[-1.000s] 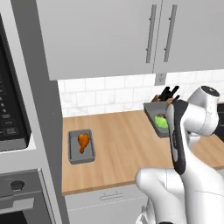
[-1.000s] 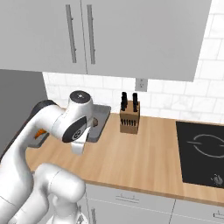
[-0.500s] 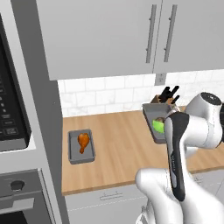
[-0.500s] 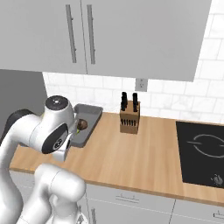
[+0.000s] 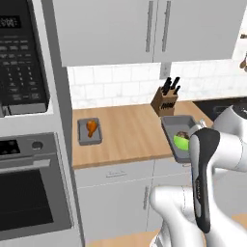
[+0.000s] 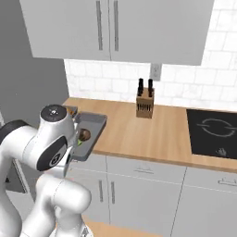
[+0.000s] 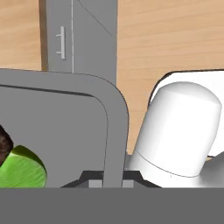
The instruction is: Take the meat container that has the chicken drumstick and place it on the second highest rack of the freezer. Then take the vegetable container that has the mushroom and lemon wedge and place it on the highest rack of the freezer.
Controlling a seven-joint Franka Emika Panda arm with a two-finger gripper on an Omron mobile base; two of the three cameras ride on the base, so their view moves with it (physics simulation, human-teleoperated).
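Gripper (image 7: pixel 113 181) is pinched on the rim of the vegetable container (image 7: pixel 114 127), carried past the counter (image 5: pixel 130 135) edge with lemon wedge (image 5: pixel 181 142) and mushroom (image 6: pixel 84 134) inside; you risk tipping it, since that edge grip gives little support; the drumstick tray (image 5: pixel 89 131) sits untouched.

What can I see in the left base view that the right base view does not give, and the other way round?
Left base view alone: the drumstick in its grey tray on the counter, beside the oven column.

Right base view alone: a clear view of the cooktop.

Both: the vegetable tray carried at the counter's front edge, with the mushroom in it, the knife block, the wall outlet, the wooden counter and the wall cabinets.
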